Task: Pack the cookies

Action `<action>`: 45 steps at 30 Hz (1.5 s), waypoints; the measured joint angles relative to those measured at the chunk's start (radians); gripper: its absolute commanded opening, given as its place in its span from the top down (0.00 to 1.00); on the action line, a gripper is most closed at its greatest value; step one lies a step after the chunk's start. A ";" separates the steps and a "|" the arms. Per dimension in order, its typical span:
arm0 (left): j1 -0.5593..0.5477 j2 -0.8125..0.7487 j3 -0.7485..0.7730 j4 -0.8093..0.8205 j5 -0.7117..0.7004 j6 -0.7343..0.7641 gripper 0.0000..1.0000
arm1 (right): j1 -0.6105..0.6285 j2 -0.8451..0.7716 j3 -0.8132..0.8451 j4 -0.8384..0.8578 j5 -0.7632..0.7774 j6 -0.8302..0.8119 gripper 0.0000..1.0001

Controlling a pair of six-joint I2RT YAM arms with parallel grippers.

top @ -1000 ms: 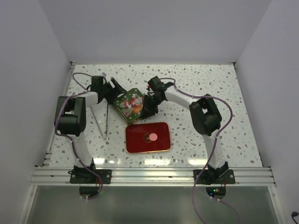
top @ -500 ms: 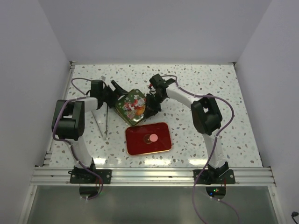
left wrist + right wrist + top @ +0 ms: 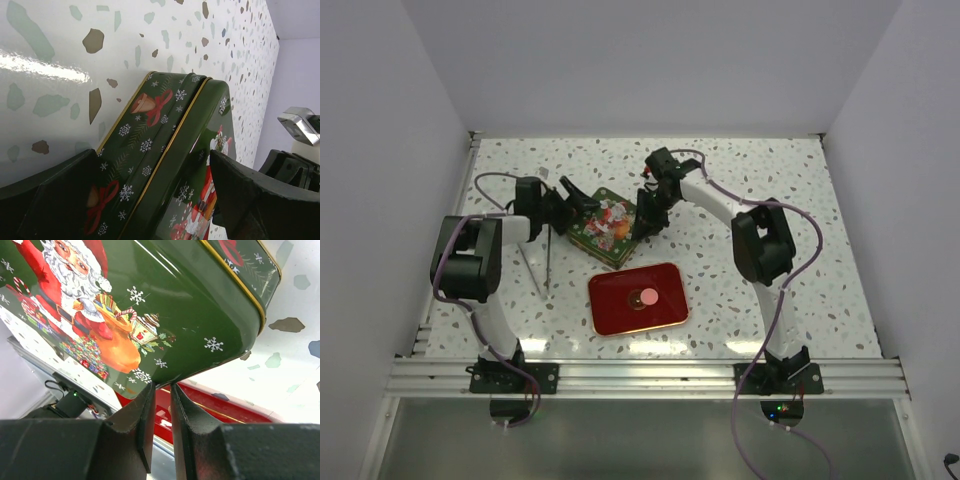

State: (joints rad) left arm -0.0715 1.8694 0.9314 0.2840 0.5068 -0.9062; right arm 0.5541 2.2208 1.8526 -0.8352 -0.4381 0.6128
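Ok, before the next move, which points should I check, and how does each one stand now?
1. Grip of right gripper on the green tin rim: ok, pinched.
2. The left gripper open, its jaws on either side of the tin: ok.
3. One cookie lies in the red tray: ok.
4. Tin flat on the table: not ok, its gripped edge is raised.
5. All cookies packed: cannot tell, only one shows.
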 measured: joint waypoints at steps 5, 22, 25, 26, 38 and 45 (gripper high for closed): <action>0.004 -0.001 -0.008 0.019 0.009 -0.005 0.00 | 0.000 0.003 0.007 -0.005 0.002 -0.007 0.78; -0.006 -0.014 -0.062 0.155 0.000 0.008 0.65 | -0.013 0.056 0.096 -0.090 0.003 0.008 0.79; -0.010 -0.015 -0.069 0.177 0.013 0.007 0.69 | -0.033 0.056 0.096 -0.095 0.004 0.008 0.79; -0.013 -0.015 -0.070 0.180 0.012 0.005 0.70 | -0.040 0.056 0.096 -0.095 0.003 0.008 0.79; -0.085 -0.026 -0.108 0.223 -0.063 -0.079 0.43 | -0.143 0.055 0.093 -0.091 0.000 0.001 0.79; -0.143 -0.054 -0.171 0.226 -0.109 -0.139 0.18 | -0.171 0.047 0.094 -0.086 0.029 -0.023 0.78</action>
State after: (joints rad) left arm -0.2146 1.8156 0.7601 0.5102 0.3977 -1.0454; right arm 0.3828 2.2681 1.9465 -0.9215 -0.4091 0.5900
